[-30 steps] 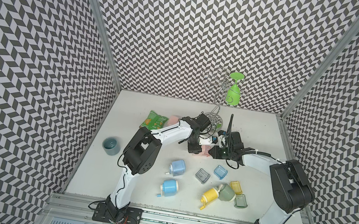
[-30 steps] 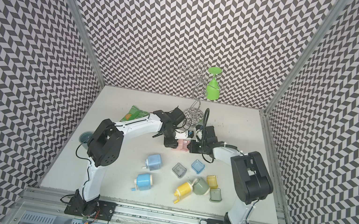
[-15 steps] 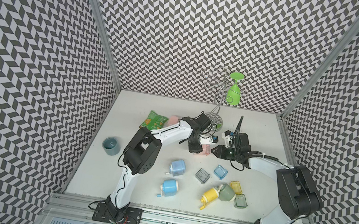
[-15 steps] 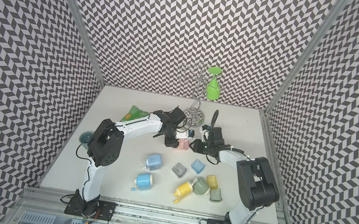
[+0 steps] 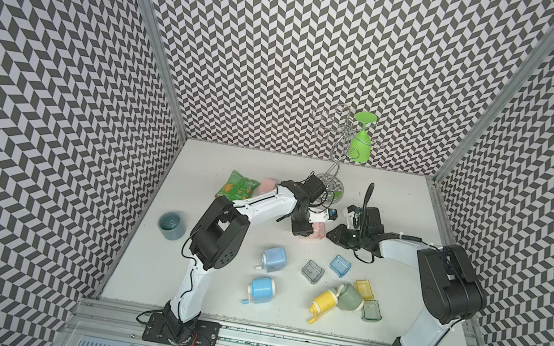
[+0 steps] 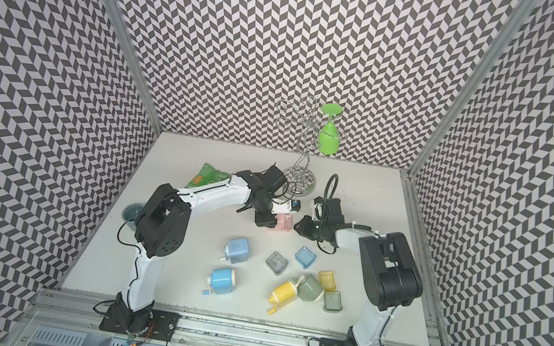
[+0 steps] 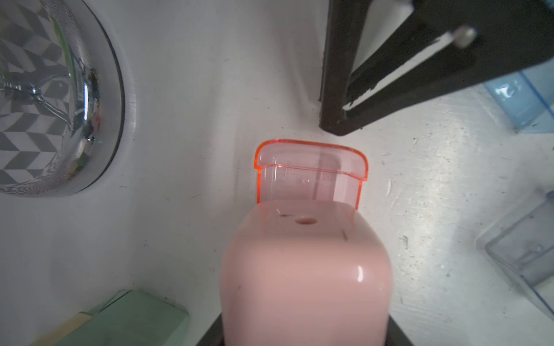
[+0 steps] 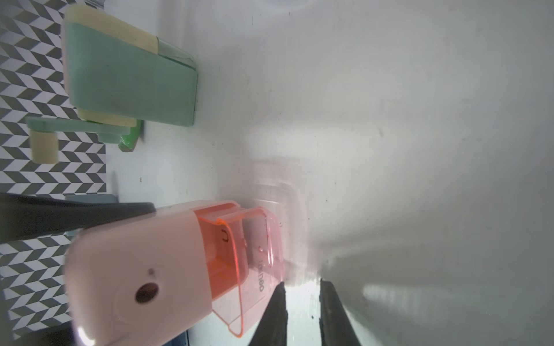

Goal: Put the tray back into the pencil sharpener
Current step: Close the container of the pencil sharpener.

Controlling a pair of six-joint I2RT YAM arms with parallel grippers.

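Noting the left side first: the left hand (image 5: 302,229) is clenched on the pink pencil sharpener (image 5: 317,232) near the middle of the bench (image 5: 152,275). Whether the sharpener rests on the bench or is lifted, I cannot tell. The pink tray (image 7: 311,176) sits partway in the sharpener's slot, its outer end sticking out toward the right hand (image 5: 332,233). That hand grasps nothing. Its fingers (image 8: 275,317) are a little apart, just beside the tray's outer face. Contact or not, cannot tell.

Risks, as I judge them:
- A push landing off-centre on the tray's face could cock it in the slot and jam it.
- Parted fingers could slip past the thin rim and lever the tray out instead of in.
- A hard push could turn the sharpener in the left hand's grip, since smooth rounded plastic gives little hold.
- Farther right a loose blue tray (image 7: 521,99) lies near, and a wide swing of the right arm could knock it away.

Views:
- Both top views give only a pink patch between the two hands. How deep the tray sits does not read there.
- Left wrist view looks along the sharpener and shows the tray square to the slot, with the right hand off its end.
- Right wrist view shows the side. The tray's lower corner hangs past the body's outline, possibly askew, and the gap between the right fingers is plain.
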